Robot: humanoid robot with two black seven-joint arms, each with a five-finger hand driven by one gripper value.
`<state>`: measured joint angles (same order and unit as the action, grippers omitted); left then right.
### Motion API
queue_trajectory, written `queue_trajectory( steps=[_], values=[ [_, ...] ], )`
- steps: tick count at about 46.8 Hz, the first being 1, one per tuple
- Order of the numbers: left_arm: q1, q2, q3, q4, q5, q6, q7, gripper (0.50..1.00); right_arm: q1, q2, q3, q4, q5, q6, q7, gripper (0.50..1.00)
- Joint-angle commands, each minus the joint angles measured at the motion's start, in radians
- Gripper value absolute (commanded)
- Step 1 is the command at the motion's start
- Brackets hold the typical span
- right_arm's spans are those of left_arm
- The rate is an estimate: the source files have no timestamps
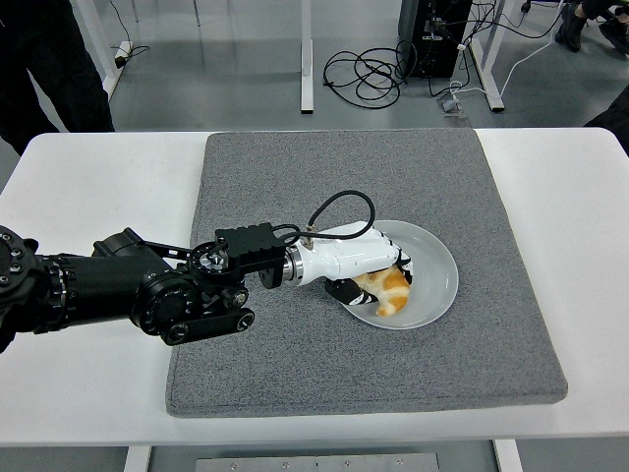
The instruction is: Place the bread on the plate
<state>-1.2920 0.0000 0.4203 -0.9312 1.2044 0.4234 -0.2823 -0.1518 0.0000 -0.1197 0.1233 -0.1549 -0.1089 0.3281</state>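
We see one arm at work: the left arm (128,287) enters from the left edge, lies low over the tabletop (88,393) and reaches rightward across the grey mat (295,364). Its black forearm ends in a boxy black wrist block, and beyond that a white-shelled hand (354,264). A black cable (339,202) loops up from the wrist and back down into the top of the hand.

The hand sits over the left part of the plate (437,285), palm roughly downward, the dark fingers (344,290) curled beneath the white shell. They are wrapped round the upper end of the bread (391,292); we log the hand as clenched on the bread.

The bread, golden-orange with a paler underside, lies inside the plate, in its left-centre portion, its lower end projecting free of the hand toward the near rim. We cannot tell whether it rests on the plate surface or is held just above it.

The plate lies on the right half of the mat, well inside the mat's edges.

Counts: one arm, one hand, one bread, one plate, one mat, one tabletop.

Beyond the far edge of the tabletop: a coil of floor cables (369,74), white table legs (307,54) and a dark equipment case (432,34). A person's dark clothing (44,69) shows at top left.
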Motion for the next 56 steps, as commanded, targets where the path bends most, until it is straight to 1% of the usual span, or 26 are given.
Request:
queue_trajectory(
  steps=[1,19,21,22,25,27,29,34,42,51,56],
  values=[
    [0.002,0.0,0.0,0.0,0.0,0.002,0.0,0.5,0.0,0.0,0.0,0.001,0.0,0.0,0.0,1.0],
    [0.005,0.0,-0.002,0.003,0.003,0.006,0.003,0.5,0.0,0.0,0.0,-0.001,0.0,0.0,0.0,1.0],
    [0.005,0.0,-0.002,0.002,-0.002,0.006,0.005,0.731,0.0,0.0,0.0,-0.001,0.0,0.0,0.0,1.0],
    [0.006,0.0,-0.002,0.003,-0.002,0.006,0.003,0.799,0.0,0.0,0.0,-0.001,0.0,0.0,0.0,1.0],
    [0.006,0.0,0.0,0.003,-0.002,0.006,0.003,0.867,0.0,0.0,0.0,-0.001,0.0,0.0,0.0,1.0],
    [0.005,0.0,0.0,0.003,-0.003,0.005,0.003,0.899,0.0,0.0,0.0,0.001,0.0,0.0,0.0,1.0],
    [0.005,0.0,0.0,0.003,-0.005,0.005,0.003,0.911,0.0,0.0,0.0,-0.001,0.0,0.0,0.0,1.0],
    [0.003,0.0,0.0,0.002,-0.005,0.005,0.005,0.924,0.0,0.0,0.0,0.001,0.0,0.0,0.0,1.0],
    [-0.01,0.0,-0.005,-0.003,-0.009,0.003,0.006,0.966,0.0,0.0,0.0,-0.001,0.0,0.0,0.0,1.0],
    [-0.049,0.0,-0.006,-0.027,-0.014,-0.002,0.008,0.972,0.0,0.0,0.0,0.001,0.0,0.0,0.0,1.0],
    [-0.087,0.0,-0.005,-0.092,-0.026,-0.006,0.011,0.974,0.0,0.0,0.0,-0.001,0.0,0.0,0.0,1.0]
  ],
)
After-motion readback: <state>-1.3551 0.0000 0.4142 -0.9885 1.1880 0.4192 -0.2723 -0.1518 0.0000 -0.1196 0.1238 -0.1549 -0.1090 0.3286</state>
